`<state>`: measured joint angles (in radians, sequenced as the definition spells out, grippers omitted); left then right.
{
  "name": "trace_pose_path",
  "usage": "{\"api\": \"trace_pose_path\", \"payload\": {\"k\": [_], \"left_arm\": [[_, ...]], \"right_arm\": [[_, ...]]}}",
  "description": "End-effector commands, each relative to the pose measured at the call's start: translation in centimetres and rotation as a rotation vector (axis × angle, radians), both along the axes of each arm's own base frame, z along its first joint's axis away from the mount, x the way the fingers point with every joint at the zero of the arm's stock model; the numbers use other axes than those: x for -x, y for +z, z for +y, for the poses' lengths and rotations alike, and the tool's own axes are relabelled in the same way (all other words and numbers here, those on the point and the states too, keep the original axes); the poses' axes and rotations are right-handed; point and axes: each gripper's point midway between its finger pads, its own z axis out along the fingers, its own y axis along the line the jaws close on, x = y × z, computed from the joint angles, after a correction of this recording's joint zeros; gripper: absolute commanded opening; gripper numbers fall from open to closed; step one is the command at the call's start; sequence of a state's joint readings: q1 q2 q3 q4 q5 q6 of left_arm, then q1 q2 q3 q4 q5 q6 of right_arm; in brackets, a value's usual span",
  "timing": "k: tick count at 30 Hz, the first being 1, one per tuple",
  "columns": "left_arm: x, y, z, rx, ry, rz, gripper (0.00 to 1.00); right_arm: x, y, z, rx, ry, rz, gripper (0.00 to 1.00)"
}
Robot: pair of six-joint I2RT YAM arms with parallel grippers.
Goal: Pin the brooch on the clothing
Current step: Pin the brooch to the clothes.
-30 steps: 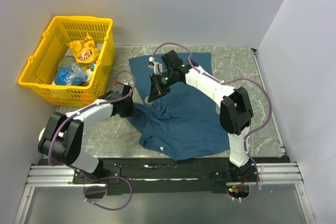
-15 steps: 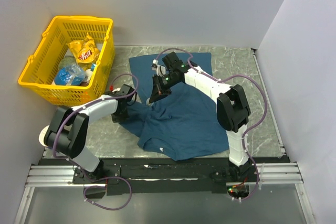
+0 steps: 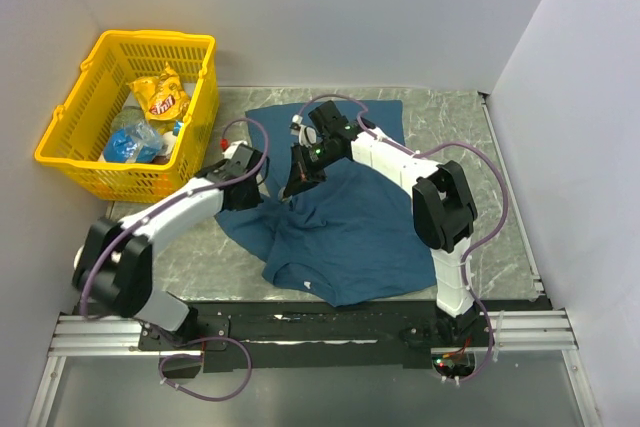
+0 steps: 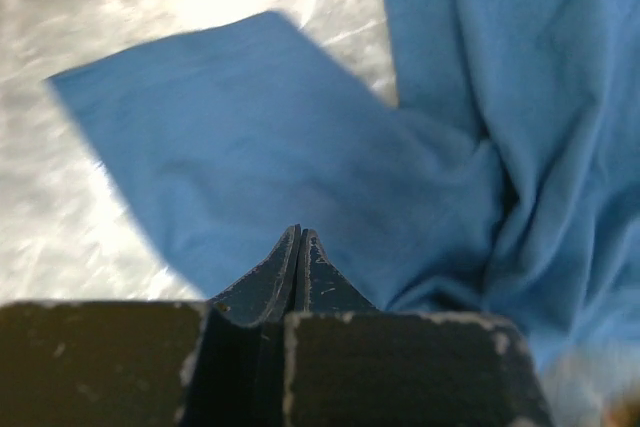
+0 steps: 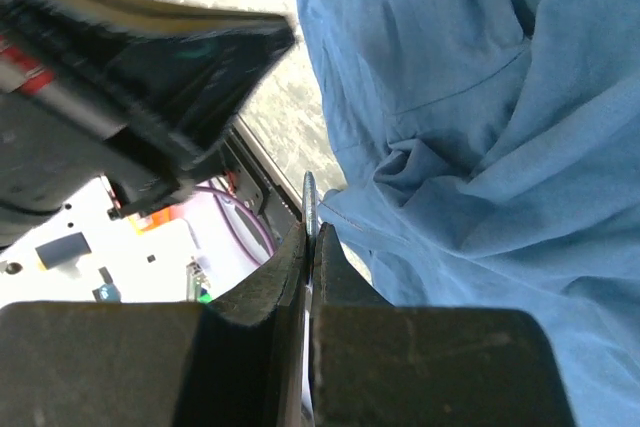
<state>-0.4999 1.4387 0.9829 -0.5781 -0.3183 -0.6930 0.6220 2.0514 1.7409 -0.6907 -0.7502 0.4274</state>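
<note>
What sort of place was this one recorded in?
Probably a lab robot test cell, not a home: plain white walls box in a marble-patterned tabletop, the left arm and right arm are bolted to a metal rail, and a yellow basket holds snack packs.

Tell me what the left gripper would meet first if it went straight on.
Probably the shirt: its blue cloth lies right beyond the shut left gripper, though the gap is unclear.

Yellow plastic basket [image 3: 120, 182] at the far left of the grey marbled table [image 3: 455, 117], yellow snack bag [image 3: 163, 97] and blue-labelled bottle [image 3: 128, 143] inside.
</note>
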Motion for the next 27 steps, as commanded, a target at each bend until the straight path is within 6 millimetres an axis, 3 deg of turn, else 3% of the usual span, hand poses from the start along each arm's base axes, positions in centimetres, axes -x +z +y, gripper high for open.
{"api": "trace_pose_path", "payload": {"k": [1,5,10,17,27], "left_arm": [[-1.5,-3.1,-2.6,0.030,-0.061,0.055,0.01],[-1.5,-5.6,-3.4,0.044,-0.076,0.087,0.01],[0.4,-8.1,-1.5,-0.048,-0.038,0.194,0.01],[3.7,-7.0,3.5,-0.228,0.099,0.254,0.01],[3.6,-6.7,3.7,-0.231,0.097,0.233,0.01]], "right_arm": [[0.3,0.5,0.5,-0.013,-0.024,0.008,0.00],[0.7,0.3,1.1,-0.015,-0.033,0.025,0.00],[1.4,-0.2,1.6,-0.004,-0.026,0.036,0.00],[2.2,-0.9,1.8,0.029,-0.014,0.040,0.00],[2.3,-2.3,2.4,0.053,-0.018,0.063,0.00]]}}
